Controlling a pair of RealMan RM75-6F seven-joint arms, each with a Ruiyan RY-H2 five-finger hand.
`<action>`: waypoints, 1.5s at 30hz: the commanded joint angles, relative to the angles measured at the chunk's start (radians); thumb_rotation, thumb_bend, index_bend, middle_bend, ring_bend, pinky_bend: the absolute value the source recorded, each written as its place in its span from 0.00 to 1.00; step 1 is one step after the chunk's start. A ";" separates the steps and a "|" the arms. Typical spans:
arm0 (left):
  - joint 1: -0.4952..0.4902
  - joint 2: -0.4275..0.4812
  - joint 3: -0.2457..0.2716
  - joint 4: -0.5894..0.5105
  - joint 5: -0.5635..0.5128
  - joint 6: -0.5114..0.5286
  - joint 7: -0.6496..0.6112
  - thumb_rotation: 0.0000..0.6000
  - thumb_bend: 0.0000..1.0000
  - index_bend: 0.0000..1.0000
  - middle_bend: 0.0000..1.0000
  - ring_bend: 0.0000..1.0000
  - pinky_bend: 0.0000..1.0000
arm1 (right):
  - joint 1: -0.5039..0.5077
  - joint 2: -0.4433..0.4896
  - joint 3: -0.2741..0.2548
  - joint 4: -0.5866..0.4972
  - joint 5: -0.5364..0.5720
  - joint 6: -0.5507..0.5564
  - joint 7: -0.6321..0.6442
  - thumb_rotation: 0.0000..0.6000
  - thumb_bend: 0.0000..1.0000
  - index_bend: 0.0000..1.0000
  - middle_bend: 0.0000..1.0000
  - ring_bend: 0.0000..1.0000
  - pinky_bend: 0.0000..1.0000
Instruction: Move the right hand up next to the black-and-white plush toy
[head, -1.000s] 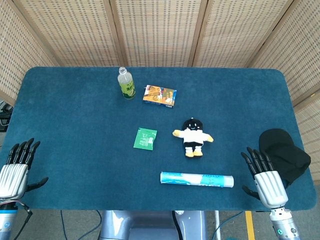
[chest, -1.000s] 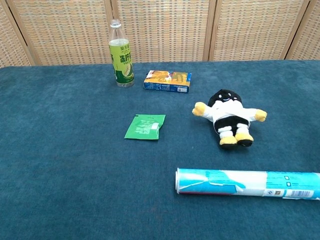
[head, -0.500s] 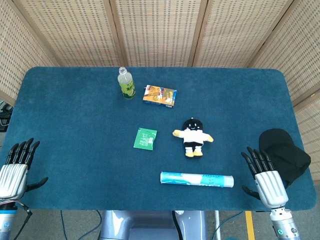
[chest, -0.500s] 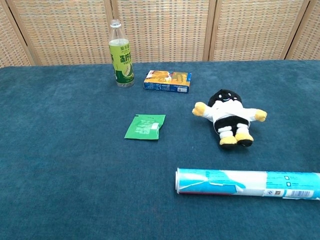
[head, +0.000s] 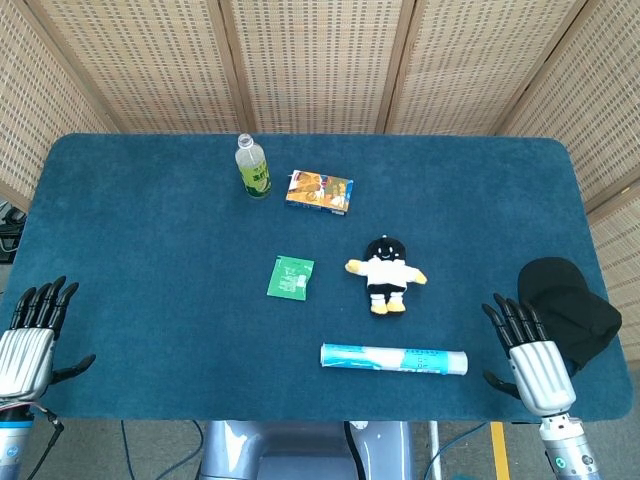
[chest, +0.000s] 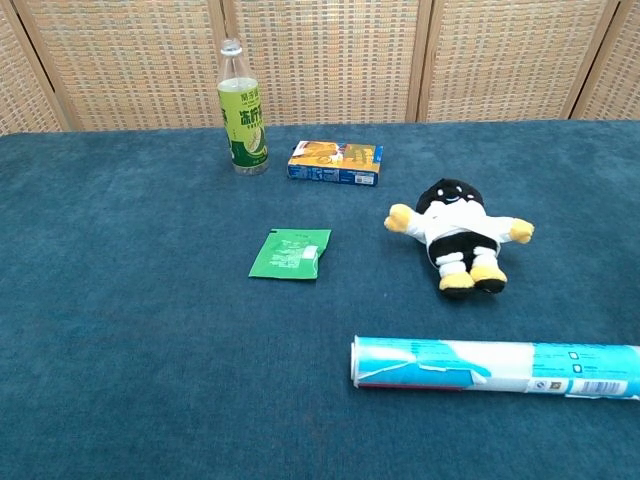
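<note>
- Head view shows the right hand (head: 530, 355) at the near right corner of the blue table (head: 150, 230), fingers spread wide and pointing away from the robot, holding nothing.
- Black-and-white plush toy (head: 385, 273) lies face up on the cloth, well apart from those fingers, off to their left and further up the table.
- Between the right fingertips and the toy's feet, slightly nearer the table edge, a light-blue tube (head: 394, 359) lies on its side; its capped end points toward the right hand.
- Just beyond and to the right of the right fingers sits a black cap (head: 565, 310), close beside them; whether it touches them I cannot tell.
- Left hand (head: 32, 335) rests at the near left corner, fingers likewise splayed and empty.
- Far ahead of the left fingers stand a green-labelled bottle (head: 254, 168) and an orange-and-blue box (head: 319, 192); a green sachet (head: 290, 277) lies left of the toy.
- Chest view shows neither hand.
</note>
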 joint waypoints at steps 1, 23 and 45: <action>0.000 0.002 -0.001 0.000 0.000 0.001 -0.003 1.00 0.03 0.00 0.00 0.00 0.00 | 0.003 -0.004 0.003 0.002 -0.003 0.000 0.000 1.00 0.00 0.02 0.00 0.00 0.01; -0.003 0.012 -0.005 -0.002 -0.004 -0.005 -0.032 1.00 0.03 0.00 0.00 0.00 0.00 | 0.236 -0.215 0.198 0.146 0.274 -0.306 -0.095 1.00 0.37 0.25 0.03 0.00 0.16; -0.005 0.017 -0.007 -0.003 -0.016 -0.015 -0.052 1.00 0.03 0.00 0.00 0.00 0.00 | 0.340 -0.386 0.254 0.341 0.427 -0.398 -0.094 1.00 0.45 0.27 0.06 0.00 0.18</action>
